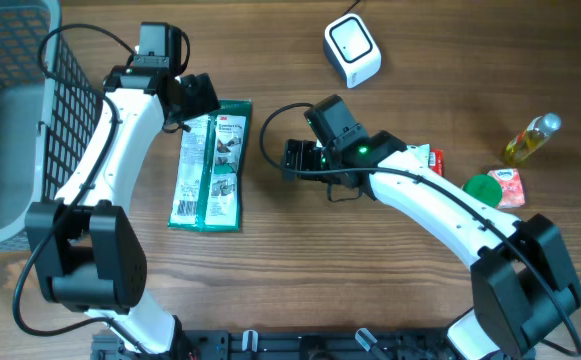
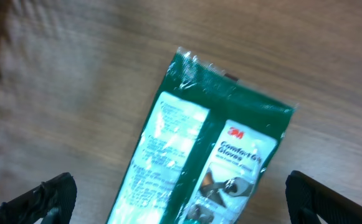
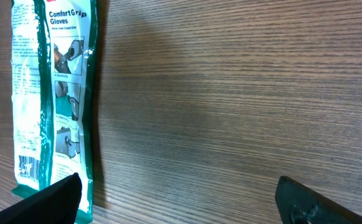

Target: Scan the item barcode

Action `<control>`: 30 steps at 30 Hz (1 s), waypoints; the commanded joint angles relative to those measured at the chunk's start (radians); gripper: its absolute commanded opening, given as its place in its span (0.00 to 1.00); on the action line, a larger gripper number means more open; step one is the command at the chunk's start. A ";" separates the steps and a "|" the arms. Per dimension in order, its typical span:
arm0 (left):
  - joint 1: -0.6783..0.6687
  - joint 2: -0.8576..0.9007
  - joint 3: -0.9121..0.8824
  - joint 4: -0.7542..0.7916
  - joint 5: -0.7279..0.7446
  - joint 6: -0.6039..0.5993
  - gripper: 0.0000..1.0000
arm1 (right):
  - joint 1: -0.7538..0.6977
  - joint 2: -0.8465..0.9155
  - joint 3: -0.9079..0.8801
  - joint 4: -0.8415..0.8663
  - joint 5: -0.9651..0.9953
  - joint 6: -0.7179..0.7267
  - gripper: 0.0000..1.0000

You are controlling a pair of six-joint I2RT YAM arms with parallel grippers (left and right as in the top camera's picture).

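two wide-open, empty grippers flank the flat glove pack (image 1: 208,165), left gripper (image 1: 195,100) at its 12 o'clock, right gripper (image 1: 295,158) at 3 o'clock; grasping seems next, then showing it to the scanner (image 1: 352,50) at 1 o'clock.

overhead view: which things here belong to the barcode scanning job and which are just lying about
For the job: green gloves packet, white scanner.
Lying about: yellow bottle, green round thing, pink box, red packet.
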 commanded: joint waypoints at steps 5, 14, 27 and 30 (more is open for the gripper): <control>0.004 0.002 -0.019 -0.030 -0.208 0.005 0.80 | -0.002 0.010 -0.008 0.003 0.021 0.013 1.00; 0.057 0.002 -0.068 -0.030 -0.208 0.002 0.19 | -0.002 0.010 -0.008 0.002 0.022 0.013 1.00; 0.055 0.089 -0.225 0.022 -0.069 0.058 0.08 | -0.002 0.010 -0.008 -0.003 0.021 0.012 1.00; 0.055 0.104 -0.248 0.035 0.004 0.058 0.06 | -0.002 0.010 -0.008 -0.007 0.022 0.010 1.00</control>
